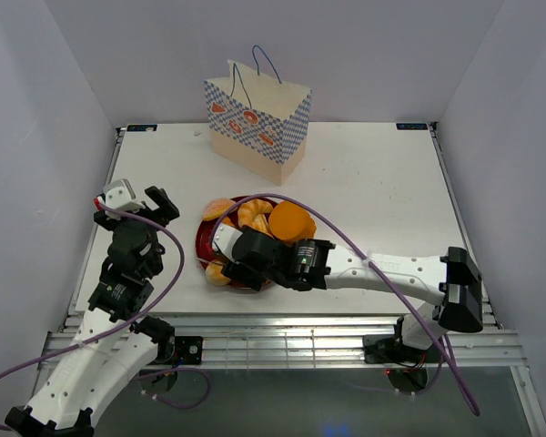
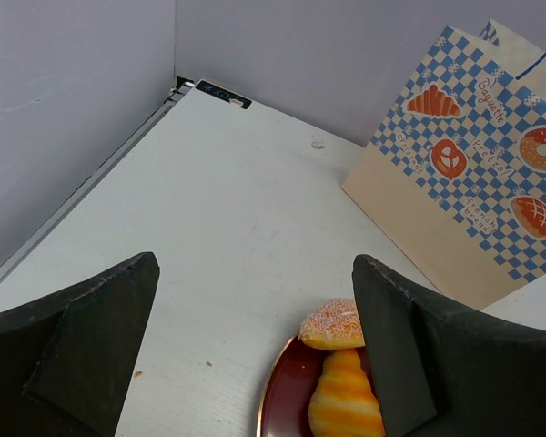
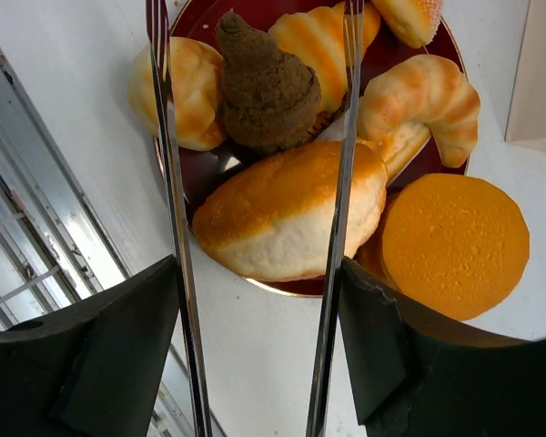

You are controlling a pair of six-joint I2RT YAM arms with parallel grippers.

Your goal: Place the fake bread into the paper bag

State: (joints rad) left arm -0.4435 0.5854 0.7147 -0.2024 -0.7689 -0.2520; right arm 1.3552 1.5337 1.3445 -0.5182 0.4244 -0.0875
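Right tool point(image 3: 253, 36) is over the dark red plate point(image 3: 198, 177), thin blades apart and nothing clamped. They straddle the oblong cream-bottomed loaf point(image 3: 287, 214), which lies directly below. The loaf's long axis runs roughly blade to blade, slightly tilted, and in the right wrist view its right end pokes past the right blade. Likely needs a wrist turn, or a grip across the short side, before closing. The rest of the fake bread is on the same plate: brown swirl pastry point(image 3: 264, 86), croissants point(image 3: 423, 100), a small roll point(image 3: 187, 91) and the round orange bun point(image 3: 455, 246) at the plate's edge. Nothing can be seen in the paper bag point(image 1: 257, 123), which stands upright at the far side of the surface point(image 1: 373, 182), beyond the plate. Left tool point(image 2: 255, 273) is wide apart and empty, beside the plate on its left. The right arm is clearly nearer the bread, so the pick is its job, then a carry up and away to the bag mouth.
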